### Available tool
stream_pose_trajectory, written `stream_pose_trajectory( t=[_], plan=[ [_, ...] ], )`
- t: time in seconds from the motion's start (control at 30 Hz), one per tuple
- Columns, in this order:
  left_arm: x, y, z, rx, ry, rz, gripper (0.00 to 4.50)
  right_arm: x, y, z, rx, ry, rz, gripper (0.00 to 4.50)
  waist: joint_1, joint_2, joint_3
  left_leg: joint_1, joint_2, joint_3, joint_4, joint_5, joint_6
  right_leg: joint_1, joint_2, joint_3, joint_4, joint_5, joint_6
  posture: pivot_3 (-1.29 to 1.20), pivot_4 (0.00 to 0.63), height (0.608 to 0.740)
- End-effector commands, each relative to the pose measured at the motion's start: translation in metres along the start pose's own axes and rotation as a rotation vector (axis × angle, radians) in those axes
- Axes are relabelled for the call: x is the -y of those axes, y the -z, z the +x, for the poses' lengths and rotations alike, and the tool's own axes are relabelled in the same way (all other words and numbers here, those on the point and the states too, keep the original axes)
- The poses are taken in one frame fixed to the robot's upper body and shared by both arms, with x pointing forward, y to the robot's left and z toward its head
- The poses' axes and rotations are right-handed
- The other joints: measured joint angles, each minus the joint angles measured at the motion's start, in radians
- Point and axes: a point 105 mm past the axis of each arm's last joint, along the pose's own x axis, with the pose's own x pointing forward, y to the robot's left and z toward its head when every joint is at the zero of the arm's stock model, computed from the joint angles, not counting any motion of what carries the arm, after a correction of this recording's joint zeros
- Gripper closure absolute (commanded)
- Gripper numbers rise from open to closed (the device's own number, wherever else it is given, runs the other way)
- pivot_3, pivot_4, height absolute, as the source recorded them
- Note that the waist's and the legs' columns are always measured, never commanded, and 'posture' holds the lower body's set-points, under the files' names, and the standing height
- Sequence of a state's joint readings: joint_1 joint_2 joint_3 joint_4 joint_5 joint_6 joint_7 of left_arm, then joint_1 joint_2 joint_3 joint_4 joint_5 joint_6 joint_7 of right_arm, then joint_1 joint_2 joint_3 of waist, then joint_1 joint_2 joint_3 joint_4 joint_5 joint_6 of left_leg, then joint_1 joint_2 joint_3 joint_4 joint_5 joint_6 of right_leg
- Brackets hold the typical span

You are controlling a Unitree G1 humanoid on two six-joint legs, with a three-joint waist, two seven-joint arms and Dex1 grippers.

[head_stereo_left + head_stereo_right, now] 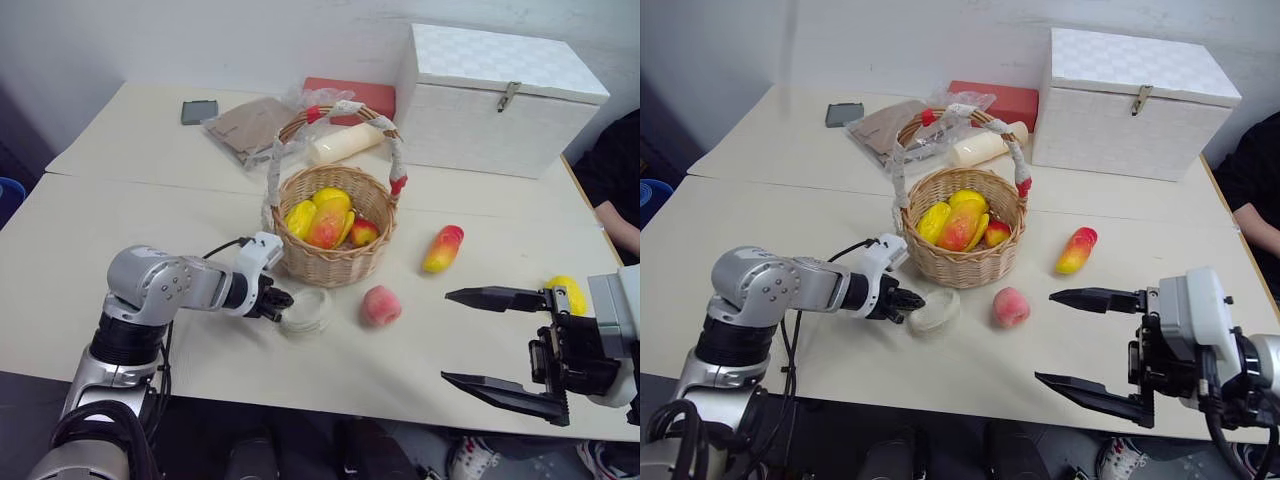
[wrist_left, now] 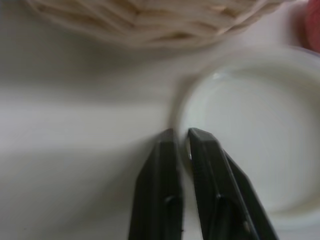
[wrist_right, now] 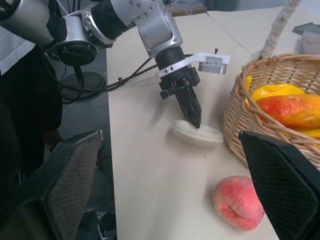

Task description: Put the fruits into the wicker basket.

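Beside wicker basket [image 1: 335, 225], left pincer [image 1: 281, 301] pinching white lid [image 1: 306, 310].

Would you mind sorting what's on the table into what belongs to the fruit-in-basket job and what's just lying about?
Job:
- wicker basket, fruit already inside
- peach
- mango
- lemon

Lying about:
- white lid, pinched by the left gripper
- white latched box
- cream cylinder
- red box

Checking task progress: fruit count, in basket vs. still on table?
In basket: 5 visible (more may be hidden)
On table: 3 — peach, mango, lemon
Total: 8
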State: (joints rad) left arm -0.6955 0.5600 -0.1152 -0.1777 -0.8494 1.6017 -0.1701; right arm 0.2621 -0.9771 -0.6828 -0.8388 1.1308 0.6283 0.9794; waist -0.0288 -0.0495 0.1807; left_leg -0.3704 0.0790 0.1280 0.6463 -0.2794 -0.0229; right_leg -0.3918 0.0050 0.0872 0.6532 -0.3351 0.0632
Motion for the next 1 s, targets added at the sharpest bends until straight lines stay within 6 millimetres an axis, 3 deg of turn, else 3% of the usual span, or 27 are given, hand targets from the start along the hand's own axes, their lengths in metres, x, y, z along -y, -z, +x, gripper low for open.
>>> stream_pose_trajectory(
  t=[0.03,0.27,0.43,0.57,0.67,0.8,0.87,1.0],
  plan=[
    [0.004,0.01,0.007,-0.063,0.023,-0.003,4.46,-0.004,-0.009,-0.002,0.023,0.003,-0.038,0.0,0.0,0.0,0.0,0.0,0.0,0.0,0.0,0.0,0.0,0.0,0.0,0.0,0.0,0.0,0.0,0.0,0.15,0.74],
    [-0.004,0.014,-0.004,-0.065,0.0,-0.008,4.46,-0.006,-0.009,-0.008,0.019,0.007,-0.039,0.0,-0.003,0.0,0.0,0.0,0.0,0.0,0.0,0.0,0.0,0.0,0.0,0.0,0.0,0.0,0.0,0.0,0.15,0.74],
    [-0.015,0.021,-0.023,-0.059,-0.052,-0.003,4.46,-0.008,-0.008,-0.012,0.023,0.001,-0.044,0.0,-0.01,0.0,0.0,0.001,0.0,-0.006,-0.001,-0.001,-0.002,0.0,0.002,0.0,0.0,-0.001,-0.002,0.0,0.15,0.74],
    [-0.056,0.029,-0.072,-0.001,-0.215,-0.101,4.46,-0.005,-0.013,-0.016,0.053,-0.013,-0.055,0.0,-0.029,-0.001,0.001,0.001,0.0,-0.008,-0.001,-0.002,-0.003,-0.001,0.003,0.0,0.001,-0.002,-0.004,0.0,0.15,0.74],
    [-0.081,0.038,-0.098,0.02,-0.326,-0.175,4.46,0.002,-0.015,-0.019,0.068,0.006,-0.066,0.0,-0.028,-0.001,0.001,0.002,0.0,-0.01,-0.001,-0.002,-0.004,-0.002,0.004,0.0,0.002,-0.003,-0.006,0.0,0.15,0.74],
    [-0.138,0.059,-0.143,0.101,-0.544,-0.352,4.46,0.014,-0.019,-0.022,0.099,0.031,-0.076,0.0,-0.026,-0.001,0.002,0.0,-0.001,-0.01,-0.001,-0.003,-0.003,-0.002,0.002,0.0,0.0,-0.004,-0.007,0.0,0.15,0.74],
    [-0.163,0.071,-0.158,0.147,-0.627,-0.437,4.46,0.017,-0.019,-0.023,0.101,0.027,-0.084,0.0,-0.026,-0.001,0.002,0.0,-0.001,-0.01,-0.001,-0.003,-0.002,-0.002,0.001,-0.001,0.0,-0.005,-0.009,0.0,0.15,0.74],
    [-0.184,0.088,-0.171,0.179,-0.702,-0.505,4.46,0.019,-0.018,-0.026,0.098,0.019,-0.094,0.0,-0.023,-0.001,0.002,0.0,-0.001,-0.01,-0.003,-0.005,-0.002,-0.003,-0.001,-0.001,-0.001,-0.006,-0.011,0.0,0.15,0.74]
  ],
)
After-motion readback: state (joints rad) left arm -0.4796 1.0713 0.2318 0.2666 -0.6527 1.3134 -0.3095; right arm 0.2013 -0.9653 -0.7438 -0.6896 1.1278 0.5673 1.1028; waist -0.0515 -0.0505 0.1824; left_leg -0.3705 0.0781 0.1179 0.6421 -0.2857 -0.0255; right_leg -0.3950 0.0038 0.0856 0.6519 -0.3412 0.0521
